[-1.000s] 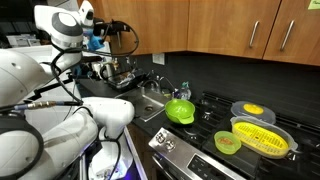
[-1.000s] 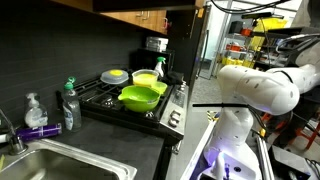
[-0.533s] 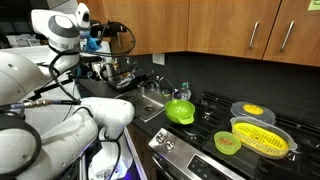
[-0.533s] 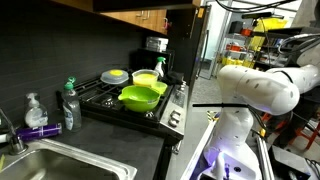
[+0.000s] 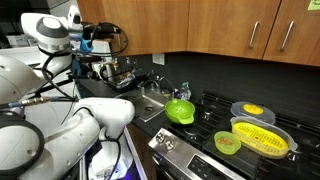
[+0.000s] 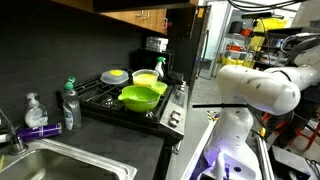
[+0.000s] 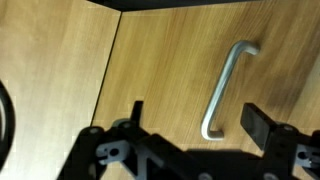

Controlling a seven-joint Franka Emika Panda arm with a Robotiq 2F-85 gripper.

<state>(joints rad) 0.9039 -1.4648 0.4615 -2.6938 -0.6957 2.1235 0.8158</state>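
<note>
In the wrist view my gripper [image 7: 197, 118] is open and empty. Its two dark fingers stand apart in front of a wooden cabinet door [image 7: 150, 70]. A silver bar handle [image 7: 224, 88] on that door lies between the fingers, a little nearer the right one, and the fingers do not touch it. In an exterior view the arm's white wrist [image 5: 55, 27] is raised high, level with the upper wooden cabinets [image 5: 200, 25]; the gripper itself is hard to make out there.
A stove [image 5: 240, 135] carries a green bowl [image 5: 180, 110], a small green bowl [image 5: 228, 142], a yellow colander [image 5: 262, 138] and a lidded container [image 5: 252, 110]. A sink [image 6: 60, 165] has soap bottles [image 6: 68, 105] beside it. The robot's white body [image 6: 260, 90] stands near the stove.
The arm's wrist has moved a little to the left and down in the exterior view. Nothing on the stove or counter has moved.
</note>
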